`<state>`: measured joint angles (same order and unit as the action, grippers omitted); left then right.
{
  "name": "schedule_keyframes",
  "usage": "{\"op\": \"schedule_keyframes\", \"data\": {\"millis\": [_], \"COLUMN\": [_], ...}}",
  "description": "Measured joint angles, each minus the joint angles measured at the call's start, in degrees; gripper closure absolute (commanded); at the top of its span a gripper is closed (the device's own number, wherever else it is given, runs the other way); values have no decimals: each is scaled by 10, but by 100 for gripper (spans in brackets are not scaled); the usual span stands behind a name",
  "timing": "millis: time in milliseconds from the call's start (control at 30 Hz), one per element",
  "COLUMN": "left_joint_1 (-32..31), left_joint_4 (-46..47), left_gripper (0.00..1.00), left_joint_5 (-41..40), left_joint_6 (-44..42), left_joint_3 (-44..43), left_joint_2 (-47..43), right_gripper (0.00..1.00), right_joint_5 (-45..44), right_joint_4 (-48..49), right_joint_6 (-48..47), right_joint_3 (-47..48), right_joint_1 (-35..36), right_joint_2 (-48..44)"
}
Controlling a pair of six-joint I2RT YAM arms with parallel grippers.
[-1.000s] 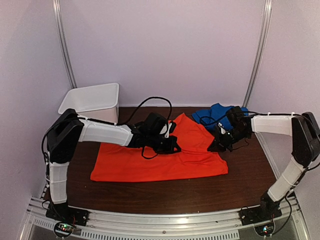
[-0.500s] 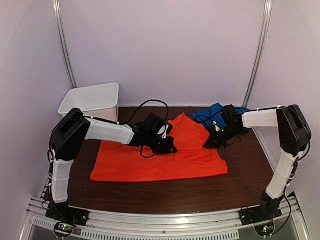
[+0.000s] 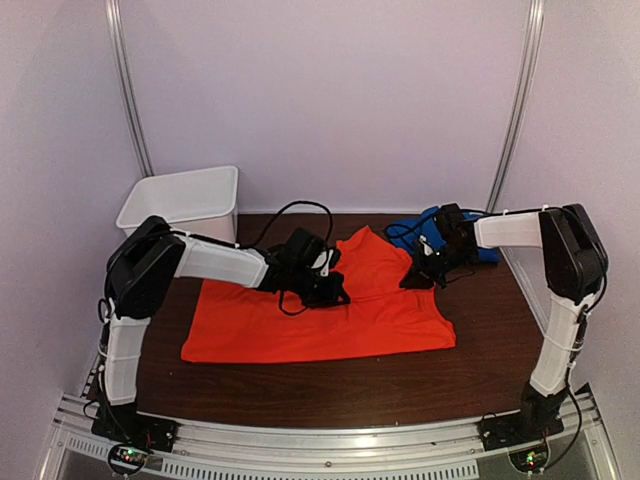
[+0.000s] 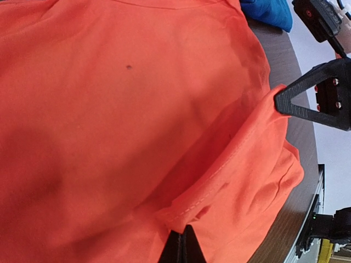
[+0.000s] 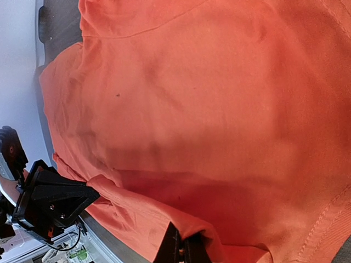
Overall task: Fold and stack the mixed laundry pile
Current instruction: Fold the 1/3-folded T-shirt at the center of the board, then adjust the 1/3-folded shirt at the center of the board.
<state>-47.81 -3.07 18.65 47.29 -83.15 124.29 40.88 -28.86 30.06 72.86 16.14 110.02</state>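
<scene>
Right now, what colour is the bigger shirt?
The shirt is orange-red, clearest from the top camera.

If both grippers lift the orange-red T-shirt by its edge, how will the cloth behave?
Probably floppy: the orange-red T-shirt wrinkles in folds between the left gripper and the right gripper. Likely light, since small pinches hold its hem. The part lying flat on the table may drag along.

Robot lab booth, plain white walls [image 3: 330,100], aluminium frame rails [image 3: 128,90]
</scene>
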Motion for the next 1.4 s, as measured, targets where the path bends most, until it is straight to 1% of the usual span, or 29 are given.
{"op": "schedule_keyframes", "data": {"millis": [67,133,167,200,267,300,367,400,433,567,667,733,800,867,933,1067,1267,1400], "left_joint_1": [0,2,2,4,9,14,26,32,40,64,72,70,67,64,63,63,63,63], "left_joint_4": [0,0,-1,-4,-15,-23,-40,-46,-55,-110,-136,-139,-139,-142,-147,-150,-143,-141], "left_gripper": [100,100,98,92,79,72,60,55,52,50,49,49,50,50,50,50,51,51], "left_joint_5": [0,-2,-4,-5,-9,-12,-17,-20,-22,-36,-31,-12,8,25,32,35,32,30], "left_joint_6": [0,2,2,2,1,2,-5,-12,-18,-61,-89,-100,-104,-104,-103,-96,-81,-74], "left_joint_3": [0,0,0,0,-2,-3,-10,-11,-12,8,75,137,194,244,277,313,315,316], "left_joint_2": [5,8,9,9,9,9,9,9,7,-34,-125,-200,-262,-306,-325,-329,-330,-333], "right_gripper": [96,85,78,70,58,55,52,52,52,52,53,57,61,65,69,71,71,71], "right_joint_5": [0,0,0,-1,-3,-5,-9,-10,-12,-20,-17,-10,-3,5,11,16,17,20], "right_joint_4": [-2,-4,-5,-6,-12,-15,-21,-24,-29,-54,-62,-65,-64,-62,-58,-31,17,38], "right_joint_6": [-1,-2,-2,-3,-3,-3,-11,-14,-18,-41,-51,-57,-61,-60,-57,-43,-24,-15], "right_joint_3": [1,1,2,4,14,21,42,49,55,48,11,-26,-56,-87,-108,-112,-80,-56], "right_joint_1": [0,0,0,-1,-5,-7,-12,-14,-17,-21,-18,-8,8,29,47,57,56,56], "right_joint_2": [7,12,13,13,13,13,13,11,8,-37,-95,-133,-152,-160,-152,-111,-35,1]}}
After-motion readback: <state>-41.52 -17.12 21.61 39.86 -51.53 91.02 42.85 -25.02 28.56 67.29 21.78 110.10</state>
